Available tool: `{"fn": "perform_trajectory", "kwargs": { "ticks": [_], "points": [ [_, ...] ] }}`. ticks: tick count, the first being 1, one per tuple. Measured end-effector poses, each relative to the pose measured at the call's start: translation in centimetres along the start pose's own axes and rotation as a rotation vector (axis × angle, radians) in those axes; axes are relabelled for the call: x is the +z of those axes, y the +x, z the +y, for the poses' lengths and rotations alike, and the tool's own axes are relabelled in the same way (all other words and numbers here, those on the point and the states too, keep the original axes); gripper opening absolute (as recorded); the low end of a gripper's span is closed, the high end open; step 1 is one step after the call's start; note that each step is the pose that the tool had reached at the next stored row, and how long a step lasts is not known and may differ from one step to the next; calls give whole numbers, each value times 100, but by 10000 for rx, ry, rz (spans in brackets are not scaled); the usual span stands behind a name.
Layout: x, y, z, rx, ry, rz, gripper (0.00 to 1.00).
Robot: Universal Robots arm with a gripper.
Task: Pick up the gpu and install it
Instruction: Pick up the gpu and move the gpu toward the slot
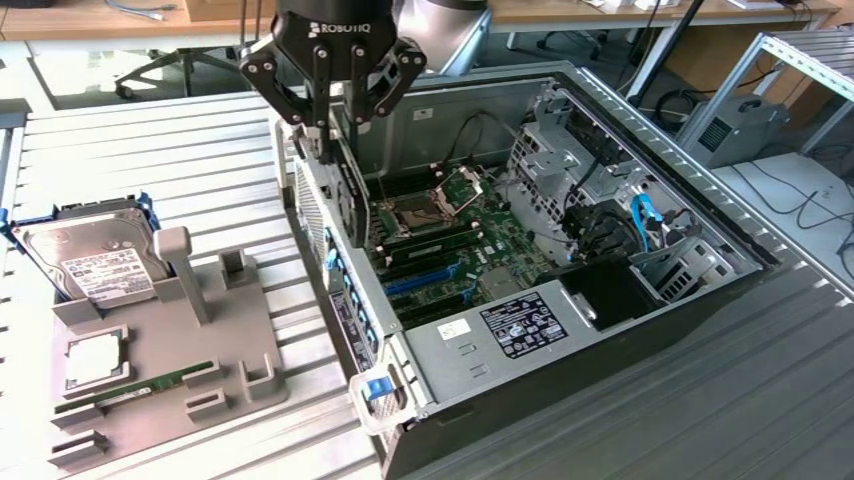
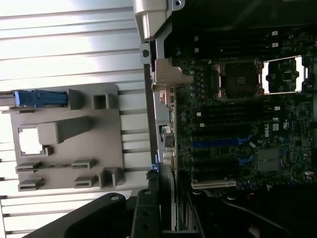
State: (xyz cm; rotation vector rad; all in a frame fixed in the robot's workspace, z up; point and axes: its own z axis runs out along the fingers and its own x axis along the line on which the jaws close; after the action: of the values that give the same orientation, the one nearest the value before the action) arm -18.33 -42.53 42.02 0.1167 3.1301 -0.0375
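Gripper (image 1: pixel 334 132) and card hang together above the open computer case (image 1: pixel 441 102), over the case wall that lies on the exterior view's left. We see the black fingers (image 1: pixel 310 128) clamped on the upper end of the gpu (image 1: pixel 350 200). The gpu hangs upright and edge-on beneath them, a thin dark strip. Its lower end reaches down inside the case, just beside that wall and next to the motherboard (image 1: pixel 461 235). In the wrist view we look down along the card, which runs close against the same wall with the board's slots beside it. We cannot tell whether its edge has met a slot. Outside the case, toward the exterior view's left, a grey holder (image 1: pixel 200 340) rests on the slatted table (image 1: pixel 160 150). It carries a hard drive (image 1: pixel 94 265) and a slim memory stick (image 1: pixel 140 385), both well apart from the gripper.
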Motion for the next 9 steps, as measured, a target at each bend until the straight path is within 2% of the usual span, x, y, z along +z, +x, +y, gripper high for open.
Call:
{"fn": "perform_trajectory", "kwargs": {
  "ticks": [9],
  "points": [
    [99, -138, 13, -1, 1, 11, 27]
  ]
}}
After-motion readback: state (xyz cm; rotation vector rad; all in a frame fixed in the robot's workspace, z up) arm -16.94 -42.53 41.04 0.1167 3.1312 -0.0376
